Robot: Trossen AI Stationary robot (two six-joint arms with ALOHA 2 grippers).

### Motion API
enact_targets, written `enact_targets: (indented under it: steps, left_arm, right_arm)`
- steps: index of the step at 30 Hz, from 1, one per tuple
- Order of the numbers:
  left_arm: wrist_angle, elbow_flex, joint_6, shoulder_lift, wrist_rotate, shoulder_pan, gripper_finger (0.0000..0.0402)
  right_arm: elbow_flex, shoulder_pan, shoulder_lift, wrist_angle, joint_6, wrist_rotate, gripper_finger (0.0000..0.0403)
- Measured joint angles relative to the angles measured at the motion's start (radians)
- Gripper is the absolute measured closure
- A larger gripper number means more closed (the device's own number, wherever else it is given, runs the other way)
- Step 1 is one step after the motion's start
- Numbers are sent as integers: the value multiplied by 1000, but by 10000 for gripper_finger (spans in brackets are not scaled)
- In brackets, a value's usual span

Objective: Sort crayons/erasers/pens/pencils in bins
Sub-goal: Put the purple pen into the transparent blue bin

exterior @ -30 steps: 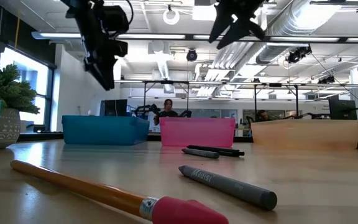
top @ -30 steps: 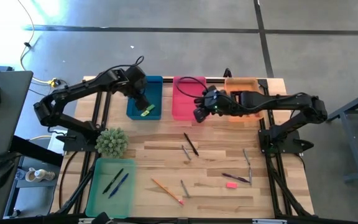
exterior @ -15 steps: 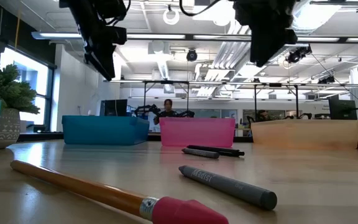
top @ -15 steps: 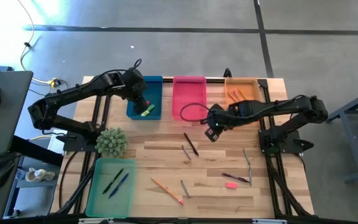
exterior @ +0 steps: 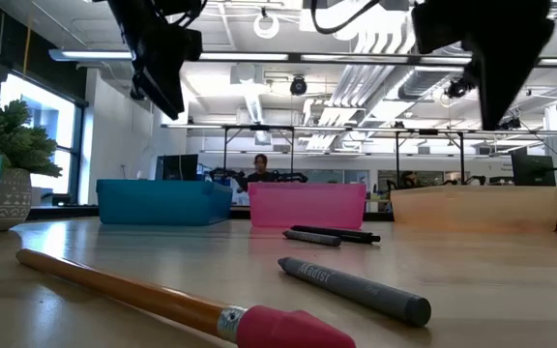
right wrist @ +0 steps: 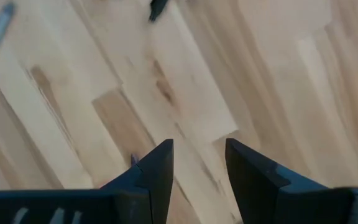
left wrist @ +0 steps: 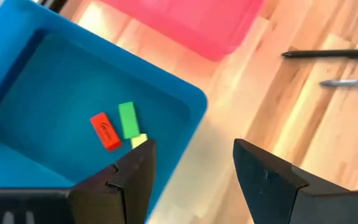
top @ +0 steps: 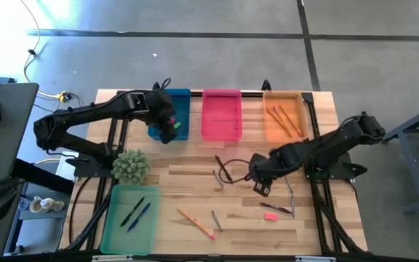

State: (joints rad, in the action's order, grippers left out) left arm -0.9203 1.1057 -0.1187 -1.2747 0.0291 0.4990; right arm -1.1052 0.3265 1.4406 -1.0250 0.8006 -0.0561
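Crayons [top: 290, 186], pens [top: 223, 168] and one pink eraser [top: 270, 215] lie loose on the wooden table [top: 188, 175] in the lower middle of the high view. The right gripper [top: 260, 180] hangs low over the boards right of centre, fingers parted by a narrow gap with nothing between them. The left gripper [left wrist: 191, 180] hovers at the near edge of the blue bin [top: 170, 116] in the upper left, jaws open and empty; red, green and yellow erasers [left wrist: 118, 124] sit inside that bin.

The right arm seems set for another pick. Nearest to it is a dark pen [top: 276, 208] just below and right, pointing left to right with a slight downward tilt. A grey crayon lies further right, its long axis running nearly top to bottom of the frame. To pick either well, the wrist should turn until the fingers straddle the stick across its width, near its middle, then descend until the tips almost touch the wood before closing.

Orange pencils [top: 282, 120] lie on a diagonal in the orange bin [top: 283, 132]; two pens rest in the green bin [top: 130, 217] at lower left.
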Motion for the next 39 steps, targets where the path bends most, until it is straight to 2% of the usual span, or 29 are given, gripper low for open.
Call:
enact_targets:
  steps: [7,19,30,39]
  left_arm:
    - [-31,0,-165,0,0,-105,202]
    - [-44,0,-433,0,36,-384,202]
    - [64,-1,-620,0,65,-602,202]
    - [122,-1,-721,0,88,-759,202]
  right_arm:
    - [42,122,0,9,98,6,265]
    - [74,329,0,25,215,5,265]
    - [74,440,0,58,382,-47,265]
    - [74,477,0,58,337,-49,265]
